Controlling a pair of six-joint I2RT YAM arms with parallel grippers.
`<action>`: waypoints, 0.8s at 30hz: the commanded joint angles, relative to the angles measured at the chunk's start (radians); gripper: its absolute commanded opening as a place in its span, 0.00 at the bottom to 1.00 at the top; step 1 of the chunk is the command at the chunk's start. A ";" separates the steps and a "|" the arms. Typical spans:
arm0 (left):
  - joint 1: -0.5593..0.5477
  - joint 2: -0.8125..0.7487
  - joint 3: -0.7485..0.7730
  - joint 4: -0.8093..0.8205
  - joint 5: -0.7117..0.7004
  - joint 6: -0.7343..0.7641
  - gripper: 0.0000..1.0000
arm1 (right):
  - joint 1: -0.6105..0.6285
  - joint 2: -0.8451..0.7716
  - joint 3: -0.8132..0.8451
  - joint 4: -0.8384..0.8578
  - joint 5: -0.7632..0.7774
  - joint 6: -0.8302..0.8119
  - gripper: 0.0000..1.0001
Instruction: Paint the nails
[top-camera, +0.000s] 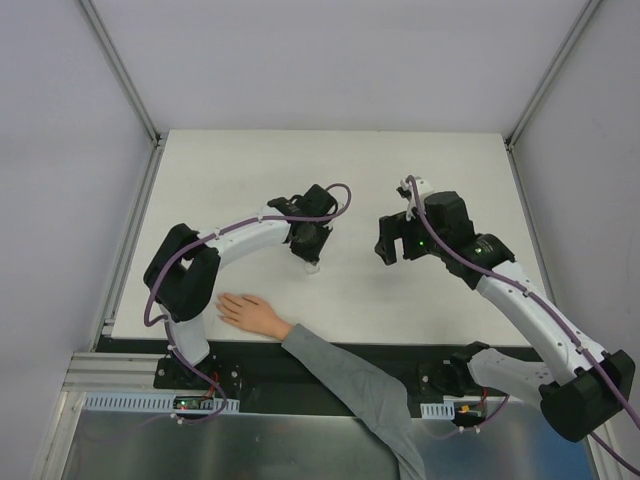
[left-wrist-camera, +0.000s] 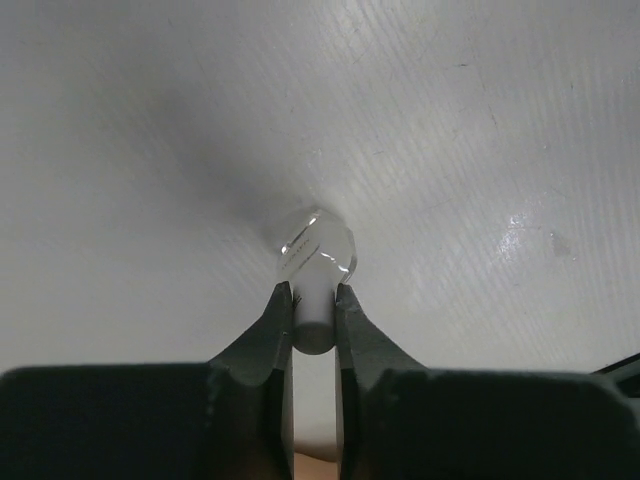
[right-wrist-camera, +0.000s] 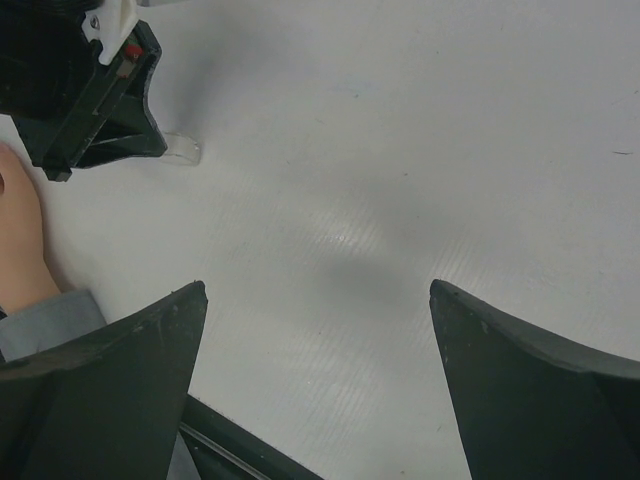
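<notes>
A pale hand (top-camera: 250, 312) with a grey sleeve (top-camera: 350, 385) lies flat at the table's near edge; its nails are too small to make out. My left gripper (top-camera: 311, 255) is shut on the white cap (left-wrist-camera: 312, 310) of a small clear bottle (left-wrist-camera: 318, 240), which stands on the table beyond the hand. The bottle's base shows in the right wrist view (right-wrist-camera: 180, 150) beside the left gripper's body. My right gripper (top-camera: 390, 250) is open and empty above the table, right of the bottle. The hand's edge shows in the right wrist view (right-wrist-camera: 20, 240).
The white table (top-camera: 330, 170) is walled by grey panels on the left, right and back. A black rail runs along the near edge (top-camera: 400, 355). The left arm's elbow (top-camera: 180, 275) stands just left of the hand.
</notes>
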 joint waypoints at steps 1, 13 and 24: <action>-0.008 0.004 0.034 -0.019 -0.053 0.004 0.00 | -0.005 0.005 -0.015 0.091 -0.087 0.006 0.96; 0.068 -0.340 0.124 -0.190 0.507 -0.022 0.00 | 0.101 -0.028 -0.182 0.420 -0.616 -0.149 0.97; 0.069 -0.472 0.175 -0.218 0.688 -0.064 0.00 | 0.115 0.014 -0.219 0.730 -0.848 -0.057 0.85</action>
